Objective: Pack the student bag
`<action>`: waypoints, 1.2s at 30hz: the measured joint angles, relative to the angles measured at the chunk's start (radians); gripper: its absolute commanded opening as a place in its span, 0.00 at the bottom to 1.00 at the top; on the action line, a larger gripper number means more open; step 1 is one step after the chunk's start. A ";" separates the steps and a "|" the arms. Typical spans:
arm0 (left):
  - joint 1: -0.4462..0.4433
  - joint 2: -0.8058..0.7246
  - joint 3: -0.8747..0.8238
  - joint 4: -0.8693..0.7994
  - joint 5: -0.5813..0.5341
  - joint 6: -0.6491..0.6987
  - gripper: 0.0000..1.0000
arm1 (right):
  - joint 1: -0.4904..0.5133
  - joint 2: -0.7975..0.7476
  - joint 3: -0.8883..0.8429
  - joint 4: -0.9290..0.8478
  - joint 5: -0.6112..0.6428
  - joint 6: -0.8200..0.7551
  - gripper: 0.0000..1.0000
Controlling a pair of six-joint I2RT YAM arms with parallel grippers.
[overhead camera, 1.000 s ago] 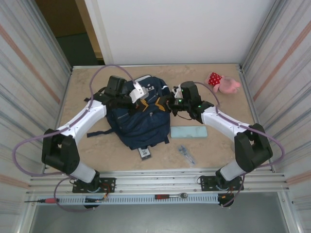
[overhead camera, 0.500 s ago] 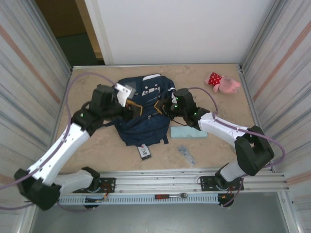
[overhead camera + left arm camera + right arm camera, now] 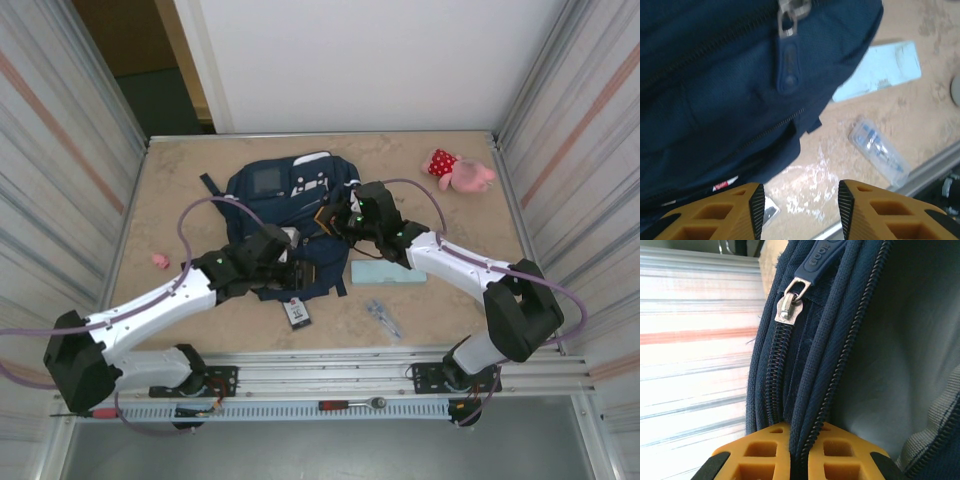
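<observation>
The student bag (image 3: 270, 200), a navy backpack, lies mid-table with its opening toward the right arm. My right gripper (image 3: 338, 215) is shut on the bag's zipper edge; in the right wrist view navy fabric and zipper teeth (image 3: 812, 390) run between the yellow fingertips (image 3: 765, 452) of that gripper (image 3: 799, 445), below a metal zipper pull (image 3: 789, 307). My left gripper (image 3: 298, 266) hovers over the bag's near edge. In the left wrist view this gripper (image 3: 801, 210) is open with bare table between its pads, the bag (image 3: 715, 100) just beyond.
A light blue case (image 3: 388, 271) lies right of the bag, a clear packet (image 3: 382, 316) nearer the front. A small card (image 3: 297, 314) sits at the bag's near edge. A pink plush toy (image 3: 460, 170) is back right, a small pink item (image 3: 160, 262) at the left.
My left gripper opened and moved from the bag's middle down to its near edge. The bag's top settled flatter. The right gripper kept its hold.
</observation>
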 measured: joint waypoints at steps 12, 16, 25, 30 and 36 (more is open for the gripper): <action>0.088 0.043 -0.019 0.183 -0.025 -0.070 0.42 | 0.008 0.000 0.022 -0.020 0.002 -0.002 0.00; 0.088 0.096 -0.018 0.207 -0.010 -0.077 0.38 | 0.010 0.006 0.029 -0.025 0.002 -0.008 0.00; 0.088 0.125 -0.018 0.222 0.002 -0.100 0.08 | 0.011 0.006 0.034 -0.036 0.002 -0.025 0.00; 0.101 0.097 -0.019 0.210 0.000 -0.099 0.00 | 0.006 0.006 0.035 -0.055 0.000 -0.031 0.00; 0.141 0.022 -0.061 0.177 0.007 -0.084 0.00 | -0.030 -0.004 0.036 -0.091 -0.042 -0.052 0.00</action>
